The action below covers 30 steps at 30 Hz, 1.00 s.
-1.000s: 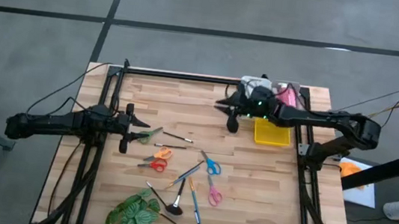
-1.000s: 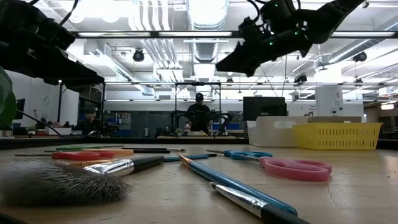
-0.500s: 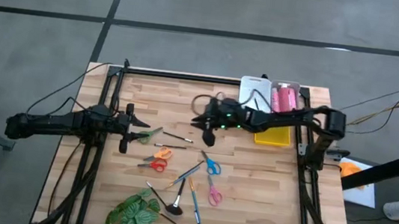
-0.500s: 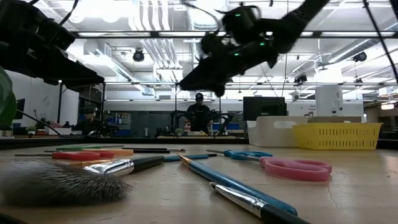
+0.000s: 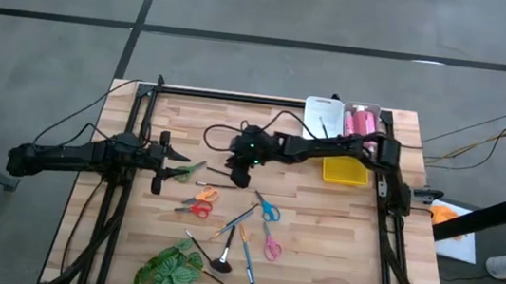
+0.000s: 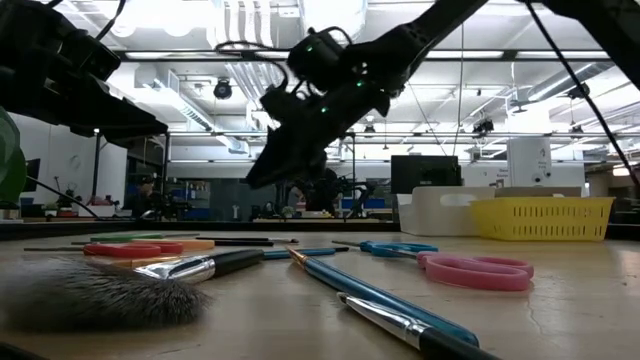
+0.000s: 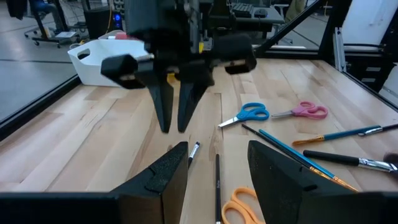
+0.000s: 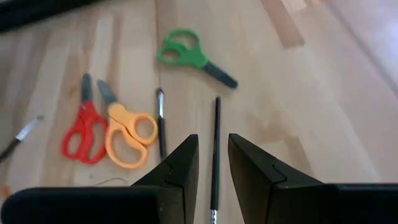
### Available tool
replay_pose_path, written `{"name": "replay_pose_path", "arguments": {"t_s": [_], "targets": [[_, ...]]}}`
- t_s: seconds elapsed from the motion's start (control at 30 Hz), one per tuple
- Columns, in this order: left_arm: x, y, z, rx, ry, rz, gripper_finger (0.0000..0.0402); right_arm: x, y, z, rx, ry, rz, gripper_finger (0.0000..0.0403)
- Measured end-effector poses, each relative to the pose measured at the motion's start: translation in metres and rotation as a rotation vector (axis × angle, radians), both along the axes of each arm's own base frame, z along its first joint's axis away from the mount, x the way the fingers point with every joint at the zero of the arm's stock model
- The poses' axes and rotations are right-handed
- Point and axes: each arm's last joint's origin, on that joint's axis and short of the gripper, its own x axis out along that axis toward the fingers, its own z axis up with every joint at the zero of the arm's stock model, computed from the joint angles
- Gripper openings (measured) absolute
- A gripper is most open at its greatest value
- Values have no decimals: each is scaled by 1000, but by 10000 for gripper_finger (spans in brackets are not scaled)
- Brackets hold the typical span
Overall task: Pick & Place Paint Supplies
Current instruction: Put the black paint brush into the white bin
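Noted thin dark brush (image 8: 216, 124) flat mid-table beside green scissors (image 8: 186, 53); found right gripper (image 5: 233, 166) newly swung above it from white bin (image 5: 320, 119) at far-right corner, fingers slightly parted, empty; left gripper (image 7: 216, 149) released, left edge.

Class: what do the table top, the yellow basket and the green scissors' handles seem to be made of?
Table top: wood, pale jointed strips with visible grain, matte.
Yellow basket: likely plastic, with a slotted, moulded wall in one even colour.
Green scissors handles: probably smooth moulded plastic, rounded loops in solid green; the blades are too dark to judge.
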Motion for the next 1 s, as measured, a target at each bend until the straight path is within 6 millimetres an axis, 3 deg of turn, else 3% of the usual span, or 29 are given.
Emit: {"name": "replay_pose_path", "arguments": {"t_s": [0.2,0.5,0.67,0.8,1.0], "targets": [[0,0,0,0,0,0,169,11,0,-10,37,44,-23,86],[0,0,0,0,0,0,169,10,1,-14,40,59,-32,87],[0,0,0,0,0,0,169,10,1,-14,41,58,-38,118],[0,0,0,0,0,0,169,11,5,-14,-14,59,-30,152],[0,0,0,0,0,0,169,11,14,-16,-184,74,3,159]]}}
